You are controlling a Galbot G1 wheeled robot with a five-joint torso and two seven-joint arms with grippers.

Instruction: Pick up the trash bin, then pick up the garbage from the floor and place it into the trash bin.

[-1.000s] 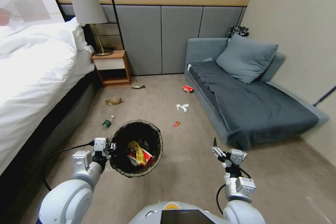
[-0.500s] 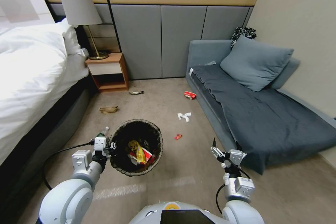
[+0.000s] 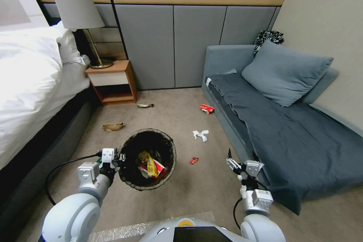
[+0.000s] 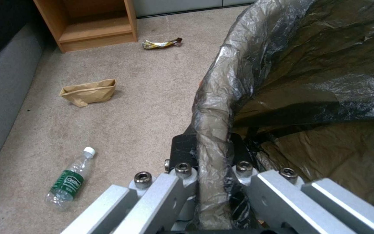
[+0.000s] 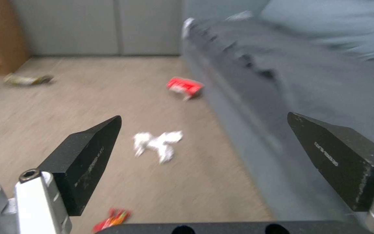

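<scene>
Since a second ago the whole head view has shifted, so the robot itself has driven forward; the litter now lies nearer. Left hand (image 3: 118, 157) stays clenched on the liner-wrapped rim of the trash bin (image 3: 148, 159), held off the floor (image 3: 177, 121) ahead of the robot's left side, with wrappers already inside. Right hand (image 3: 242, 157) hangs released, its fingers spread wide, beside the sofa (image 3: 287, 128). A small red scrap (image 3: 194, 160) lies on the floor just ahead and to the left of the right hand, between it and the bin; crumpled white paper (image 3: 200, 134) sits farther ahead, a red-and-white packet (image 3: 207, 109) beyond it by the sofa's edge. Right hand is nearer all three.
</scene>
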